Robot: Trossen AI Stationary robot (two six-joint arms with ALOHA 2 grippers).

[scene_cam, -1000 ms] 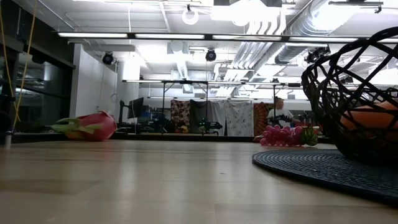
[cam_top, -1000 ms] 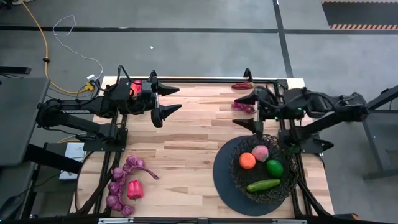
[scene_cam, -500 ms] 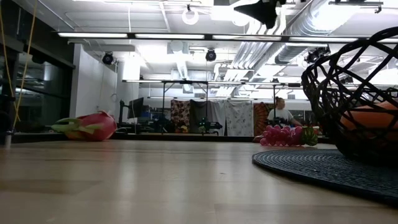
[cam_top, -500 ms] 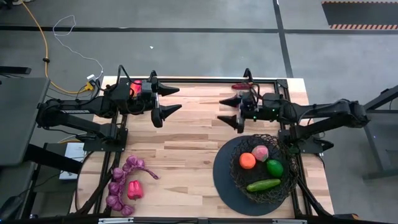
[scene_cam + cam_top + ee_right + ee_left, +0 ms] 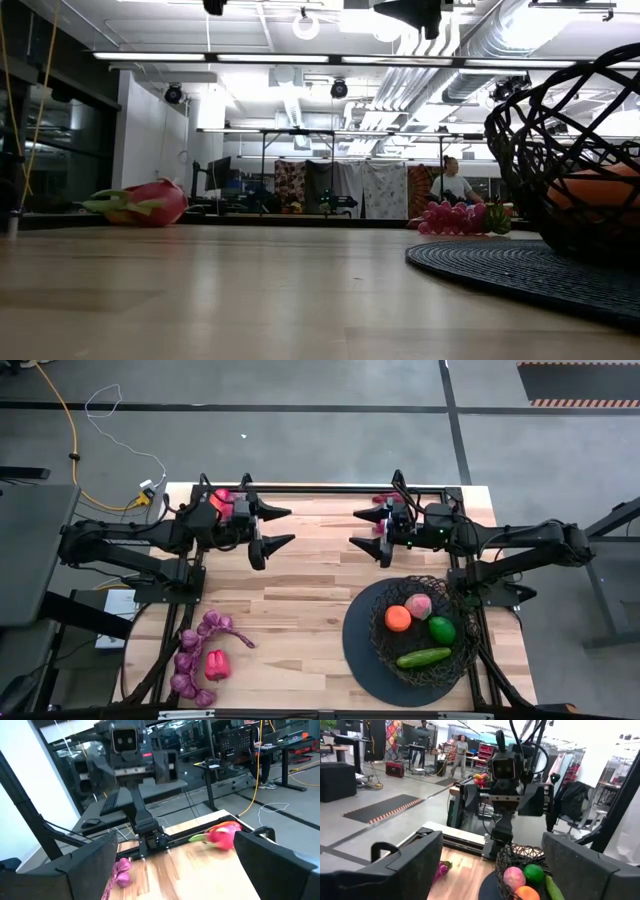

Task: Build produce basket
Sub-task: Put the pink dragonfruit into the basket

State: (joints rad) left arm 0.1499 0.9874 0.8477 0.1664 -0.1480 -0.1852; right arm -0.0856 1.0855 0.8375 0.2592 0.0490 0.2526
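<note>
Black basket (image 5: 418,635) near, below right pincer (image 5: 371,536)

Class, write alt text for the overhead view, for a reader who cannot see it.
Two dark robot arms reach over a wooden table, the left gripper and right gripper open, empty and facing each other. A black wire basket holds an orange, peach, green ball and cucumber; purple onions and a red pepper lie outside.
</note>
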